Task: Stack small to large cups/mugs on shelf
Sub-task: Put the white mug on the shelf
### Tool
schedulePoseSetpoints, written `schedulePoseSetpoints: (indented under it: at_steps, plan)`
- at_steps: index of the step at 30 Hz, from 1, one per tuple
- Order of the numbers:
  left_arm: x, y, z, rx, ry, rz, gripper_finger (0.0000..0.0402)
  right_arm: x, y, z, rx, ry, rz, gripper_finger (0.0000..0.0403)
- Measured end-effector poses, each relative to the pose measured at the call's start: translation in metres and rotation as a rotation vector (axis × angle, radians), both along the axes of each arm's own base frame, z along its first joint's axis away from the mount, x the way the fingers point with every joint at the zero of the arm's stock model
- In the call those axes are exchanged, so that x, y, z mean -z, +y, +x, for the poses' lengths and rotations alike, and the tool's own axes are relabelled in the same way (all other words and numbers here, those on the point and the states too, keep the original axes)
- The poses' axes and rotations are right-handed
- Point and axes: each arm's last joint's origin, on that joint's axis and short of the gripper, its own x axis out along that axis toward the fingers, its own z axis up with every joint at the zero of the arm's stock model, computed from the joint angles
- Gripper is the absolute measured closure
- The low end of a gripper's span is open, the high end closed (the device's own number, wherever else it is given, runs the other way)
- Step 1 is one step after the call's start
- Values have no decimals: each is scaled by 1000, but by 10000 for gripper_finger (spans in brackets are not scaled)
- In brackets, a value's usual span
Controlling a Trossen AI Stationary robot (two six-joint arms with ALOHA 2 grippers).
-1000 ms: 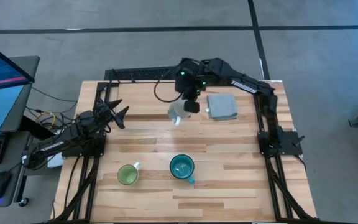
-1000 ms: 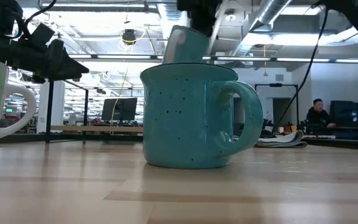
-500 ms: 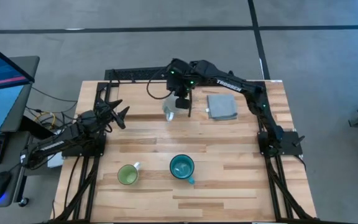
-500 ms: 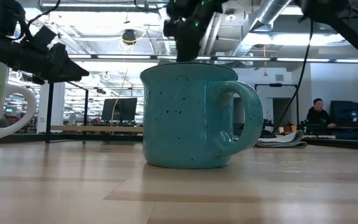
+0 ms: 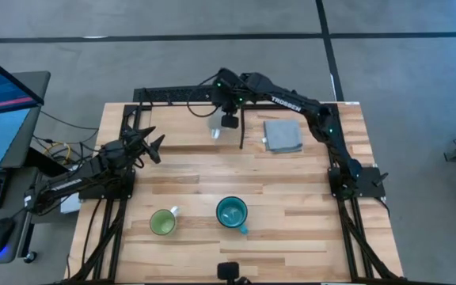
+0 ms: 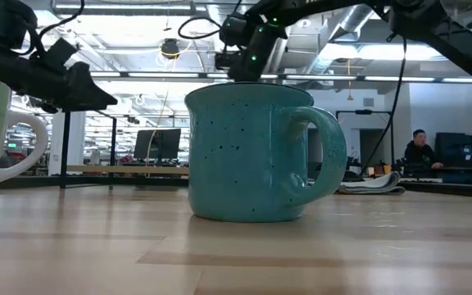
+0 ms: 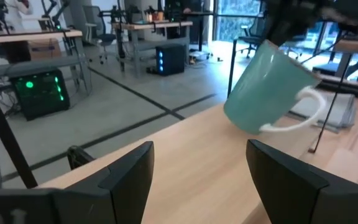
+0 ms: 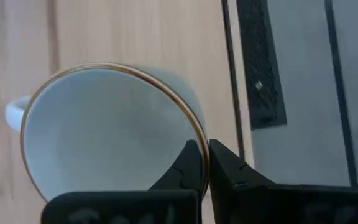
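Three mugs in play; the small teal-green mug (image 8: 110, 137) is pinched at its rim by the right gripper (image 8: 202, 163), fingers nearly closed on the thin wall, and hangs tilted over the far part of the shelf (image 5: 180, 134). Judged rigid, glazed, slippery and breakable; a rim pinch lets it swing, so the handle side or a deeper wall grip would seem steadier. The green mug (image 5: 162, 222) and teal mug (image 5: 232, 212) stand near the front edge. The left gripper (image 5: 150, 145) waits at the left, fingers spread, empty. Readable writing: "TROSSEN" on the right arm (image 5: 283, 100).
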Motion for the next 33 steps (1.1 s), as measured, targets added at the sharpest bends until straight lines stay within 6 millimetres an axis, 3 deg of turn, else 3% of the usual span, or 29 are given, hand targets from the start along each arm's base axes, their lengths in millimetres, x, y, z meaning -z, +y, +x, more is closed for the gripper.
schedulePoseSetpoints:
  at_steps: [9,33]
  plan:
    - [0,0,0,0,2,-3,154,0,-4,-18,6,118,42,382]
    - [0,0,0,-11,-39,-38,154,-1,13,-6,-117,79,36,382]
